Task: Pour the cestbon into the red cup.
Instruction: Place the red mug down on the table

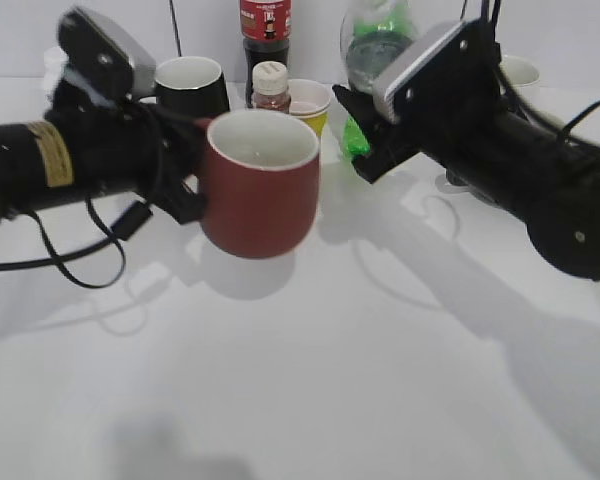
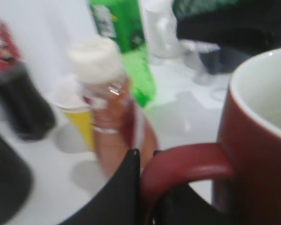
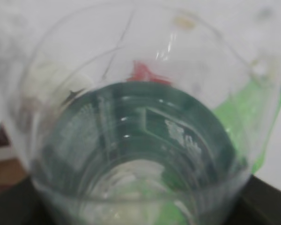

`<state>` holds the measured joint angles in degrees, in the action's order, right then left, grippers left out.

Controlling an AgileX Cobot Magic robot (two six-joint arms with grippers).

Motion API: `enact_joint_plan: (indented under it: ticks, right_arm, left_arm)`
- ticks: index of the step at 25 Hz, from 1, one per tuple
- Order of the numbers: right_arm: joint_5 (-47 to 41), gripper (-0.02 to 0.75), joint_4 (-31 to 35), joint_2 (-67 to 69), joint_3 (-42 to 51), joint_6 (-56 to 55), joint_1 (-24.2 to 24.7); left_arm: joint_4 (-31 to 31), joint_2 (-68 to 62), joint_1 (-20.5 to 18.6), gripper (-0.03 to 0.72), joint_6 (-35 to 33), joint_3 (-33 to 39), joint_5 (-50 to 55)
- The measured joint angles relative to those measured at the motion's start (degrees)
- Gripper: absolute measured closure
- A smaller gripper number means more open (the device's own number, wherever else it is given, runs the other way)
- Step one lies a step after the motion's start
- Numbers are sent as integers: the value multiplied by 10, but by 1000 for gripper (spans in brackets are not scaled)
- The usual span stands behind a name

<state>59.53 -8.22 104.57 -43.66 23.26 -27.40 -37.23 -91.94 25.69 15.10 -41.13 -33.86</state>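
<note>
Left gripper [image 2: 143, 187] clamps the handle of the squat dark-red ceramic cup [image 1: 260, 185]; right gripper [image 1: 365, 140] holds the clear ribbed Cestbon bottle [image 3: 140, 154]; move the cup left, away from the bottle, then set it down and let go.

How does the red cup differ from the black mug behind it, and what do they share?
Colour: the red cup is dark red outside, the black mug black. Hold: the left pincer grips the red cup by its handle; no pincer holds the black mug. Place: the red cup is nearer the exterior camera, the black mug at the back. Both are white inside.
</note>
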Motion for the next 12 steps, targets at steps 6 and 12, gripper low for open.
enact_joint_plan:
  ticks: [6,12]
  right_arm:
    - [-48,266,0,0,-19,-130,0]
    - [-52,266,35,0,-19,-178,0]
  left_arm:
    - [13,43,-29,648,0,31,11]
    - [106,63,-85,648,-43,106,-23]
